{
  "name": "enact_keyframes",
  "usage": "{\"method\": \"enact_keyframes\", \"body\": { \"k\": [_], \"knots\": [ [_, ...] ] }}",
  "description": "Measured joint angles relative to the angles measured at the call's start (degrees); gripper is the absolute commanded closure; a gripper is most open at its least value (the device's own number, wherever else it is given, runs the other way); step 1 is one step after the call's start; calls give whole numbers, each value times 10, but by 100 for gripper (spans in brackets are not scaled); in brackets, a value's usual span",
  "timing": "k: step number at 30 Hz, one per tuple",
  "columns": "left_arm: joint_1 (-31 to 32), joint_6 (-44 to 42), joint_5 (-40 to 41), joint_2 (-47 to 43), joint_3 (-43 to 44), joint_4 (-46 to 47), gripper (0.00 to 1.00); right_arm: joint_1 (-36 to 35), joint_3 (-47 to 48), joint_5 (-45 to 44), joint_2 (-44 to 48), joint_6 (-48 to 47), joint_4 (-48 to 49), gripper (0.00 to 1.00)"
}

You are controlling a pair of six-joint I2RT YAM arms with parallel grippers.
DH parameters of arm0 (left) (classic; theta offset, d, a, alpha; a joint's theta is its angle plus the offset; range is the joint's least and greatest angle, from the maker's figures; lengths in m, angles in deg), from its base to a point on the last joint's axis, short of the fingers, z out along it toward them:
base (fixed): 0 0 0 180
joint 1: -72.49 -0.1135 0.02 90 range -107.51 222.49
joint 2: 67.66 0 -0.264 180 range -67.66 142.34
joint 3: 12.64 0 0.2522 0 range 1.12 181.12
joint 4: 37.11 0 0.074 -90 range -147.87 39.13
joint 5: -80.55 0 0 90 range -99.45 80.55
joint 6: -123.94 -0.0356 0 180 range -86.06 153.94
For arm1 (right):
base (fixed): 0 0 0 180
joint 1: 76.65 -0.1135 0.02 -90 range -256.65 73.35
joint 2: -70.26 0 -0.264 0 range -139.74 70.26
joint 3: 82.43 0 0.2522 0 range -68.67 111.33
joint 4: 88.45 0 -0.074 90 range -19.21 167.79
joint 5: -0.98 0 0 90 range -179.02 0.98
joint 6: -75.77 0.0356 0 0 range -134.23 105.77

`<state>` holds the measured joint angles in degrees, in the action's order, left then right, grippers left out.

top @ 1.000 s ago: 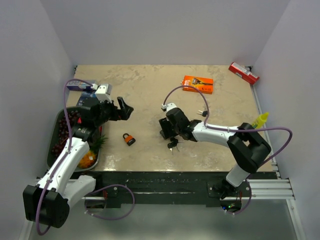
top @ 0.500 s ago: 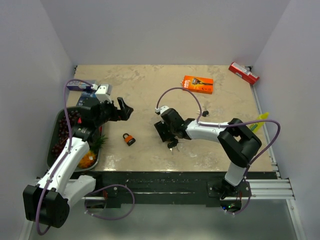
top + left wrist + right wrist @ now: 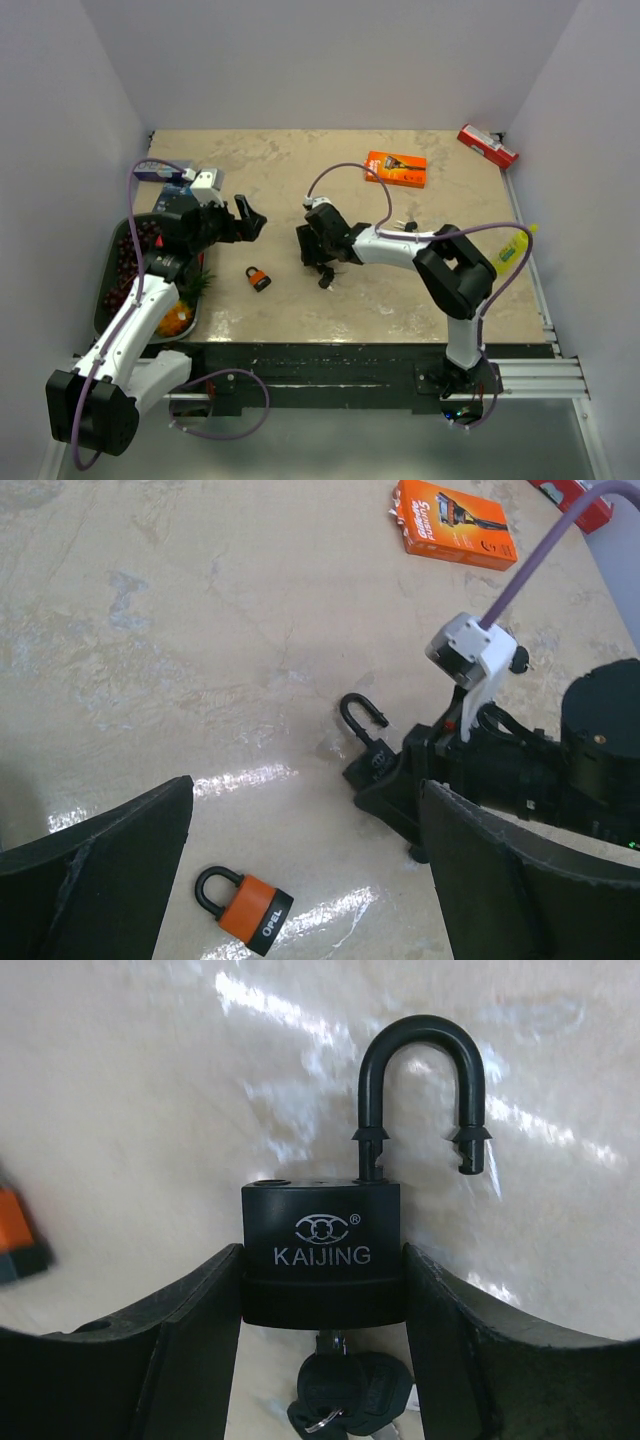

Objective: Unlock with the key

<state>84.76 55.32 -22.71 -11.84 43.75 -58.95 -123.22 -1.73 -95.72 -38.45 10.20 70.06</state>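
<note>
Black padlock (image 3: 320, 1245) is clamped by its body sides in the right gripper (image 3: 322, 1290), to the right of the orange padlock (image 3: 245, 920). Its long axis runs along the fingers, with the shackle (image 3: 420, 1070) away from the wrist and the key (image 3: 350, 1395) in the base. Shackle sprung, one notched leg free. Matte rectangular body, white "KAIJING" lettering. Left gripper (image 3: 250, 218) is spread wide and empty, just beyond the orange padlock.

KAIJING: blk padlock (image 3: 322, 1260); OPEL: orange padlock (image 3: 255, 925).
</note>
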Motion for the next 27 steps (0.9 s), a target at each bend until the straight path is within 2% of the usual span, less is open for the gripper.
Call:
{"method": "enact_keyframes", "body": {
  "k": [16,22,27],
  "knots": [
    [-7,1,4,-1,0,-7,1,-12,294,-59,-211,126,-6,54],
    [-13,3,3,-2,0,-7,1,-21,407,-86,-282,142,-22,49],
    [-17,5,3,-2,0,-7,1,-26,464,-105,-320,155,-23,40]
  ]
}}
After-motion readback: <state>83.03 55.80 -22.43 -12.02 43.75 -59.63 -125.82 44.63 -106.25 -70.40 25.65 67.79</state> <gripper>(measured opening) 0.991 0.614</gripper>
